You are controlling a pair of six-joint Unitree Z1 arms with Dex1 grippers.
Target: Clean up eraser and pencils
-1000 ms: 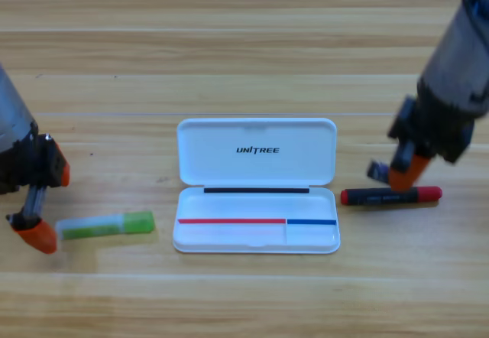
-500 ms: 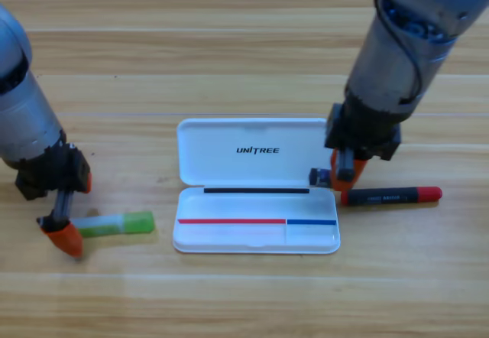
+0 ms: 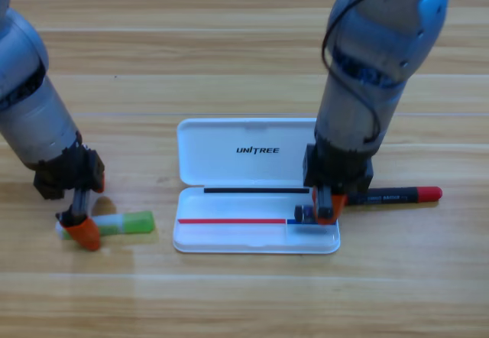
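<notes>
My right gripper (image 3: 321, 209) hangs over the right compartment of the open white case (image 3: 229, 237), shut on the eraser (image 3: 308, 214), a small dark block at its tip. The black pencil with red ends (image 3: 401, 196) lies on the table right of the case, its left end hidden behind the right arm. Left of the case lies the pale green pencil (image 3: 126, 223). There my left gripper (image 3: 89, 209) is open, with its lower orange jaw on the pencil's left end and the other jaw up near the wrist.
The case's lid (image 3: 256, 151) lies flat behind its tray. The thick right arm (image 3: 367, 86) stands over the case's right side, and the left arm (image 3: 30, 116) comes in from the left edge. Bare wooden table lies along the front.
The right gripper carried the eraser left from beside the black pencil to over the case's right compartment. The left gripper moved right onto the green pencil's left end.
</notes>
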